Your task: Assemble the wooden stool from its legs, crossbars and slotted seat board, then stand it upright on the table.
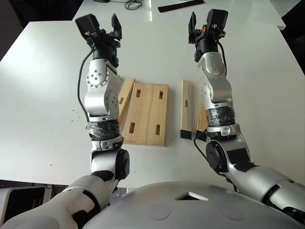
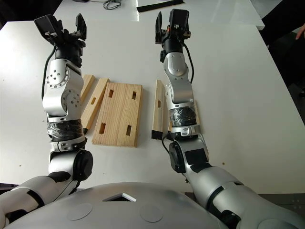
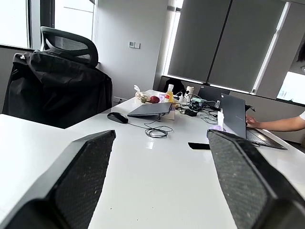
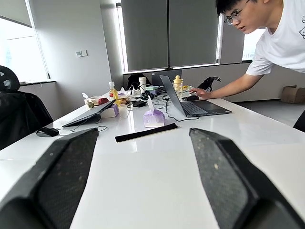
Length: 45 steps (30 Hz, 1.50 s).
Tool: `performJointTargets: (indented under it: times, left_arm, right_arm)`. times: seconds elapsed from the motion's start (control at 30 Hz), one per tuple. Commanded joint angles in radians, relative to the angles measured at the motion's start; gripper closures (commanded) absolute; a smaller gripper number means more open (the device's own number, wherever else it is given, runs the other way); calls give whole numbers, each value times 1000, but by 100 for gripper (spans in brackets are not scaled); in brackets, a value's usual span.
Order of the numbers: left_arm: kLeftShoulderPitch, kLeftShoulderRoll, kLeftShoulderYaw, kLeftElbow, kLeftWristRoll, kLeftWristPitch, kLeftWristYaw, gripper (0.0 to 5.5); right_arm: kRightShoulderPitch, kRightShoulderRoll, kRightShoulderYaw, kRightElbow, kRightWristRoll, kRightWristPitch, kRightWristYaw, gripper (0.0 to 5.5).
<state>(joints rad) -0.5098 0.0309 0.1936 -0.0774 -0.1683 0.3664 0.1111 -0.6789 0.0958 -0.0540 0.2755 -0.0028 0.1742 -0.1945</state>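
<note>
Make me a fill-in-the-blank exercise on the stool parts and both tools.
1. The seat board has ___ slots cut in it.
2. The left tool and the right tool are both wide ___, holding nothing.
3. The wooden piece with a black end lies flat on the table, on the robot's ___ of the seat board.
Missing words: four; open; right.
</note>
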Motion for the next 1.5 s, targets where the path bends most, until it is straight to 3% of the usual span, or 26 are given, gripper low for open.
performJointTargets:
  times: [0.03, 0.23, 0.37, 0.6, 0.83, 1.17, 1.33, 1.5]
  left_arm:
    - [-17, 2, -12, 6, 28, 43, 35, 193]
    - [-11, 72, -117, 23, 180, -18, 30, 193]
    - [3, 83, -116, 29, 237, -72, 68, 193]
    - [60, 63, 37, -100, -39, 101, -64, 193]
    - [167, 109, 3, -167, -70, 101, -173, 193]
    - [300, 500, 164, 70, -189, 105, -620, 193]
    - [360, 637, 115, 224, -142, 65, -787, 193]
    - [357, 674, 75, 351, -85, -42, -837, 193]
  right_arm:
    - [-1, -3, 27, -36, 2, 5, 39, 198]
    - [-13, -19, 3, -26, -10, -26, 15, 198]
    - [-28, -37, -9, -18, -22, -25, -7, 198]
    - [43, -27, 5, -124, -8, 86, 13, 198]
    - [88, -30, 25, -176, -6, 122, 54, 198]
    - [95, -61, 8, -176, -7, 123, 86, 198]
    - [120, -51, -2, -187, -6, 129, 60, 198]
    - [146, -44, -6, -202, -6, 134, 44, 198]
